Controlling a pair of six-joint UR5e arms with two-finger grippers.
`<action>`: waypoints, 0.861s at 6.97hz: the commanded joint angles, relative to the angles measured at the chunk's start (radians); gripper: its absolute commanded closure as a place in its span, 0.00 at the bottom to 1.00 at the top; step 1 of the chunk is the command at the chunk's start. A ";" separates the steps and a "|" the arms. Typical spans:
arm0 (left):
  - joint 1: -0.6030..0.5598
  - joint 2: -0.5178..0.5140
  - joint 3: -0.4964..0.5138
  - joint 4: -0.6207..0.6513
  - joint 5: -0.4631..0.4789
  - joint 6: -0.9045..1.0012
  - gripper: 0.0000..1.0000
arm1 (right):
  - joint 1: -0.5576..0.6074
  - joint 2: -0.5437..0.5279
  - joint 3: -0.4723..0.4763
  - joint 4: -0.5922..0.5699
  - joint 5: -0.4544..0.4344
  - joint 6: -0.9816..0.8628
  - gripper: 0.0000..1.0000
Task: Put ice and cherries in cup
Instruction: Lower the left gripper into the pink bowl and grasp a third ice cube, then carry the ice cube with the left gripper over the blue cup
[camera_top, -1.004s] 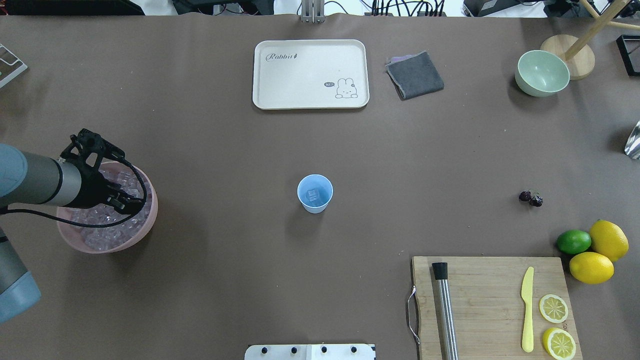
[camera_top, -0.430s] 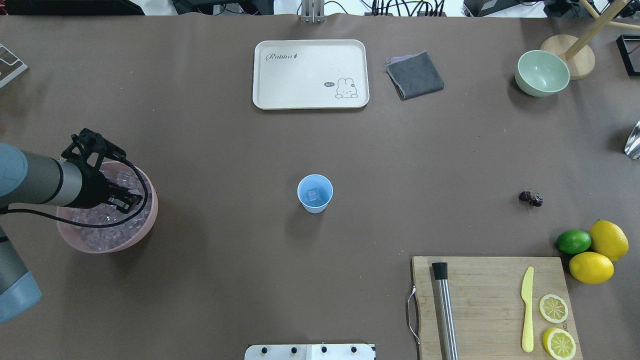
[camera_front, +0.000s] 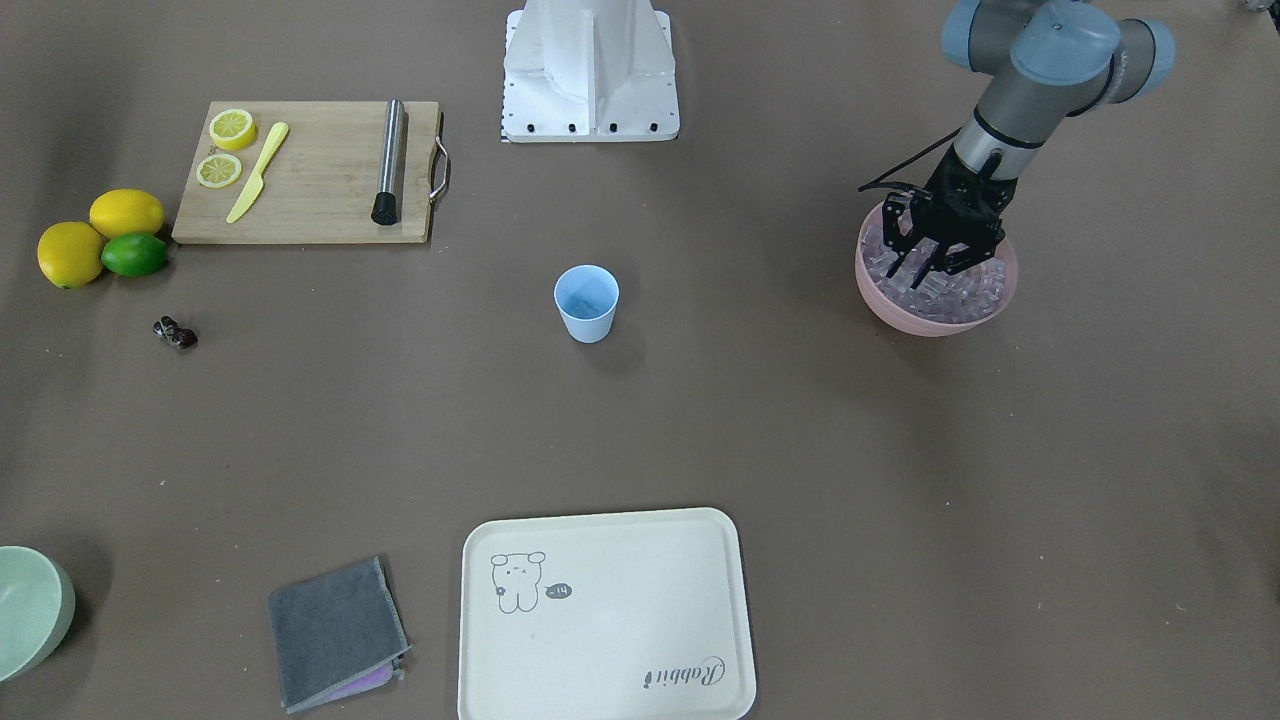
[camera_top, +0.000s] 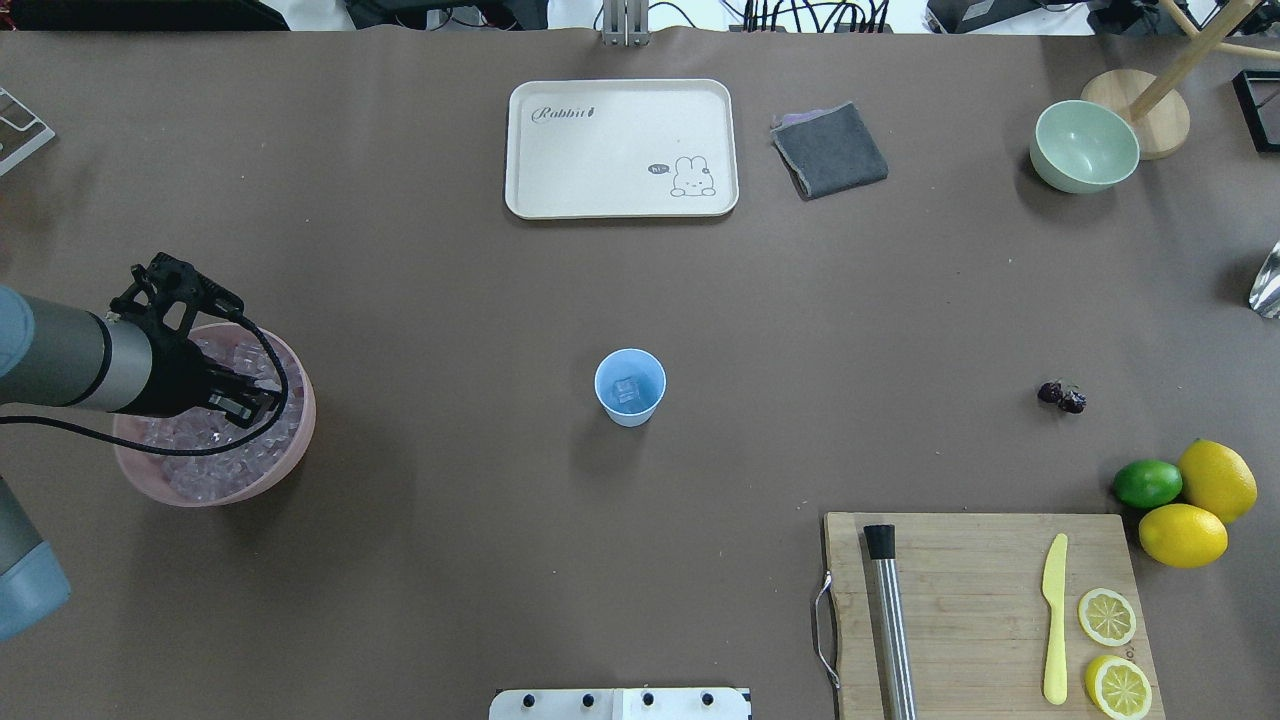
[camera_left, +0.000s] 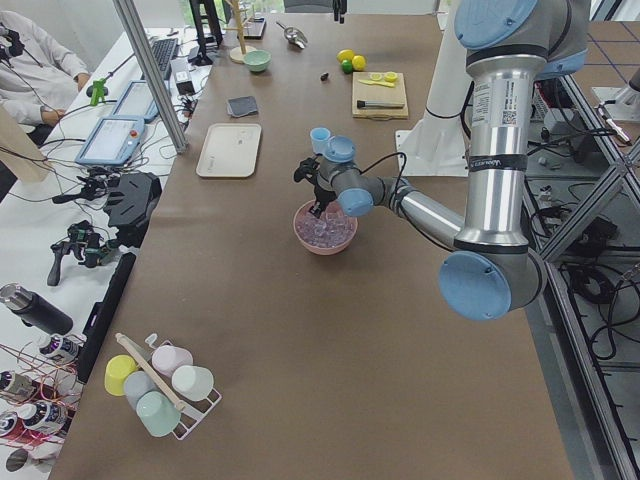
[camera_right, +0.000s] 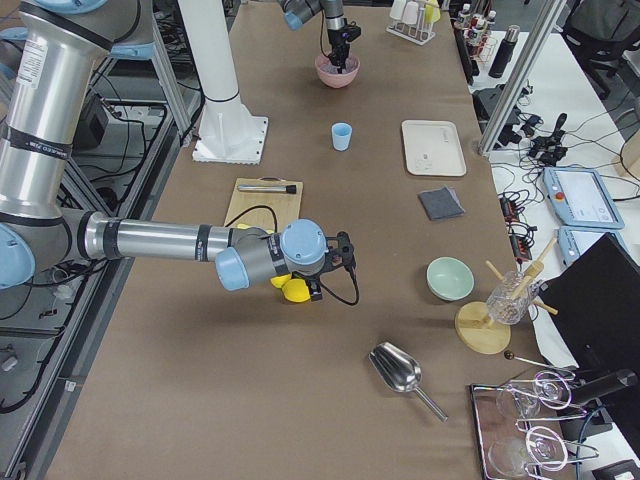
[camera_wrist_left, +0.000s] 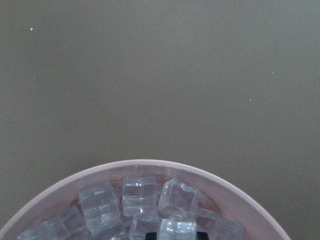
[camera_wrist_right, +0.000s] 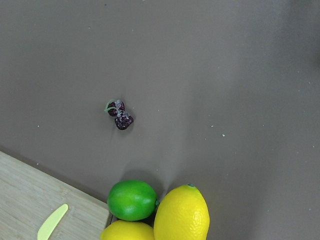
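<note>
The light blue cup stands mid-table with one ice cube in it. The pink bowl at the left is full of clear ice cubes. My left gripper points down into the bowl, with its fingers closed around one ice cube at the bottom of the left wrist view. The dark cherries lie on the table at the right, and also show in the right wrist view. My right gripper hovers above them, seen only from the side, so I cannot tell its state.
A cream tray, a grey cloth and a green bowl sit along the far side. A cutting board with a muddler, a knife and lemon slices is at the near right, beside two lemons and a lime.
My left gripper has closed on an ice cube in the pink bowl. Nothing else has moved.
</note>
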 joint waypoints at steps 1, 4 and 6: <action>-0.112 -0.010 -0.043 0.002 -0.150 -0.009 1.00 | 0.000 0.006 0.001 0.000 0.000 0.001 0.00; -0.016 -0.301 -0.034 0.203 -0.123 -0.281 1.00 | -0.005 0.064 0.007 0.000 -0.006 0.078 0.00; 0.163 -0.522 0.015 0.342 0.060 -0.484 1.00 | -0.064 0.121 0.025 -0.002 -0.030 0.178 0.00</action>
